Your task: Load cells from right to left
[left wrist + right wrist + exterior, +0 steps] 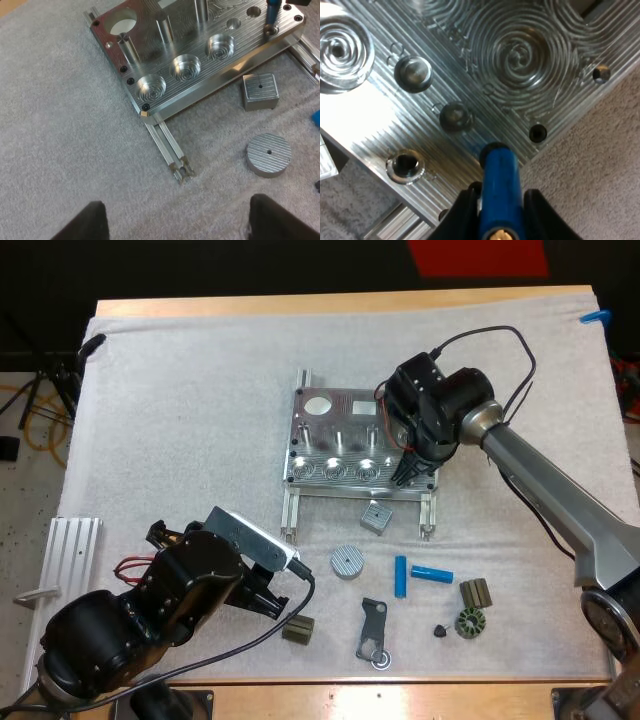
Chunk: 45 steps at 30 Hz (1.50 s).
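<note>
At the right near corner of the fixture (345,412), high view: right gripper (406,477) low over it, 2 spare blue cylinders (400,576) on the mat (200,420) nearer than the fixture. Left wrist view: left gripper (185,225) wide open, short of the fixture's left near corner. Right wrist view: clamped on a blue cell (501,190), tip among the corner's small holes (454,117); judged the 1st, rightmost load, needing centring, then a straight press down.

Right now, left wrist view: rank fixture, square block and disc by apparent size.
1. Fixture, by far.
2. Disc, slightly bigger than the square block, but it lies nearer the camera, so their order is unsure.
</note>
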Each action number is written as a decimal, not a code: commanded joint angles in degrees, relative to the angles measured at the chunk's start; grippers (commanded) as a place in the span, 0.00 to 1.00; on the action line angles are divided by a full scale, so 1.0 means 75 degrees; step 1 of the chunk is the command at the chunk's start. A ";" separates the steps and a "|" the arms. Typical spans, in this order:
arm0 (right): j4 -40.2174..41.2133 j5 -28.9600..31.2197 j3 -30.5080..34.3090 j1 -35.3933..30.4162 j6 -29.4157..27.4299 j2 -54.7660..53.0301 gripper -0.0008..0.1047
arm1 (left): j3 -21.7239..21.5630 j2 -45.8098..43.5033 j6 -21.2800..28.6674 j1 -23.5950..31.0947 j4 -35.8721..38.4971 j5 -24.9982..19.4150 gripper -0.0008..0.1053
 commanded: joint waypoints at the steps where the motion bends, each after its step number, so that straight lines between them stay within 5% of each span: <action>1: 0.0036 -0.0018 0.0064 0.0003 -0.0050 -0.0040 0.01 | -0.0027 -0.0045 -0.0041 0.0004 -0.0087 -0.0151 0.56; 24: -0.0196 -0.0073 0.0073 0.0003 0.0115 -0.0045 0.02 | -0.0027 -0.0045 0.0022 0.0004 -0.0142 -0.0151 0.56; 28: -0.0196 -0.0074 0.0073 0.0003 0.0115 -0.0045 0.18 | -0.0027 -0.0045 0.0046 0.0004 -0.0142 -0.0151 0.56; 30: -0.0196 -0.0074 0.0073 0.0003 0.0232 -0.0045 0.37 | -0.0027 -0.0045 0.0070 0.0004 -0.0142 -0.0151 0.56; 33: -0.0281 -0.0074 0.0073 0.0003 0.0438 -0.0045 0.49 | -0.0027 -0.0045 0.0067 0.0004 -0.0142 -0.0151 0.56; 45: -0.0538 -0.0074 0.0073 0.0003 0.0624 -0.0314 0.49 | -0.0027 -0.0045 0.0067 0.0004 -0.0142 -0.0151 0.56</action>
